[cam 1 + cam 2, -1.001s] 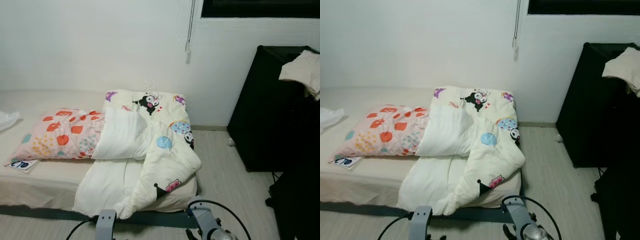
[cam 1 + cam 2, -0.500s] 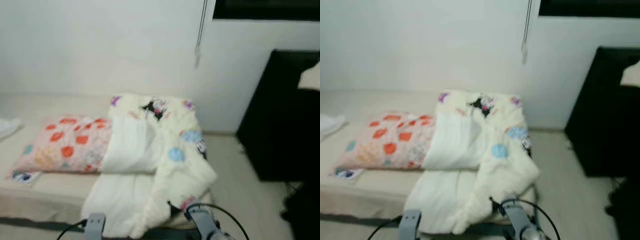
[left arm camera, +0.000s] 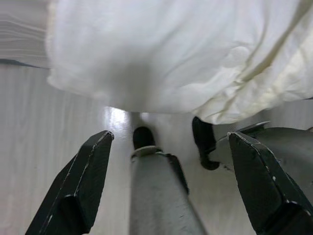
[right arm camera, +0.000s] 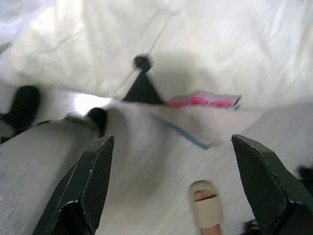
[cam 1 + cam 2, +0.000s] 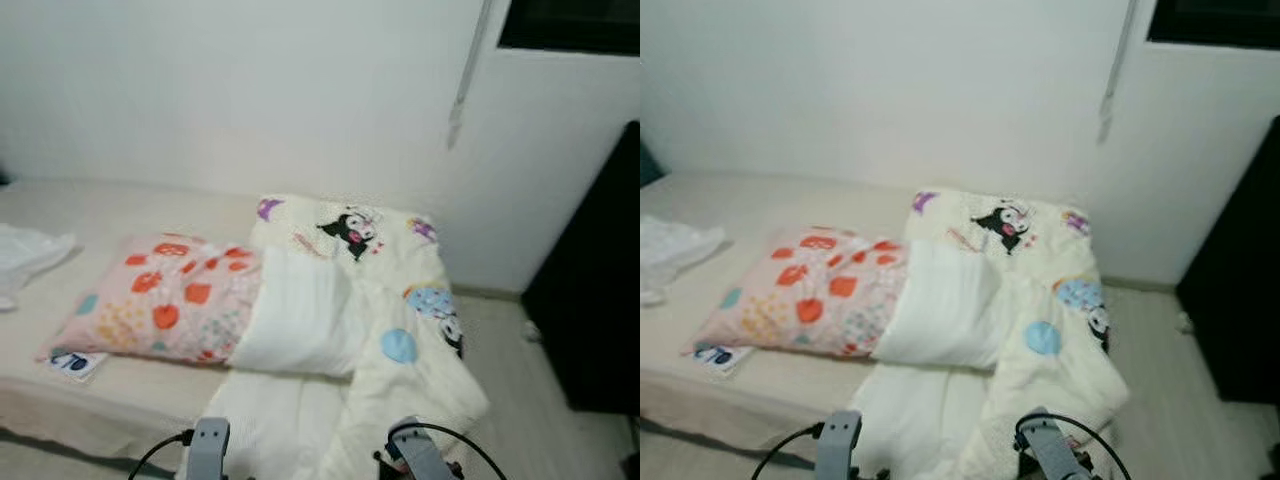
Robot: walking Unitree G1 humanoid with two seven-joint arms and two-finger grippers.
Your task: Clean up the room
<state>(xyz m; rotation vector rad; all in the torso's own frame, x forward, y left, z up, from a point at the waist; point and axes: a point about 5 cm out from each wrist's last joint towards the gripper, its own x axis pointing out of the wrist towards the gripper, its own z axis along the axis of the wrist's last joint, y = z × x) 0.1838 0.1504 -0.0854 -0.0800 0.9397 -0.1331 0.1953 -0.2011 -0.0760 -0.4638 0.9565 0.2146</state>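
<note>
A crumpled cream comforter (image 5: 390, 320) with cartoon prints covers the right end of the low bed (image 5: 120, 380) and spills over its front edge. Beside it lies a pink pillow (image 5: 165, 310) with red and orange spots. A small printed card (image 5: 76, 364) rests at the pillow's front corner. Both silver arms (image 5: 208, 445) hang low before the bed. My left gripper (image 3: 168, 186) is open above the floor, under the comforter's hanging white edge (image 3: 171, 54). My right gripper (image 4: 176, 186) is open too, below the comforter's hem (image 4: 195, 100) with its pink and black print.
White crumpled cloth (image 5: 28, 255) lies at the bed's left end. A black cabinet (image 5: 600, 300) stands on the right, with pale floor (image 5: 520, 380) between it and the bed. A blind cord (image 5: 462, 80) hangs on the wall. A person's slippered foot (image 4: 205, 210) is close to my right gripper.
The camera has turned left and moved nearer the bed, so the bedding sits further right and the cabinet is mostly cut off. Both arms hang as before.
</note>
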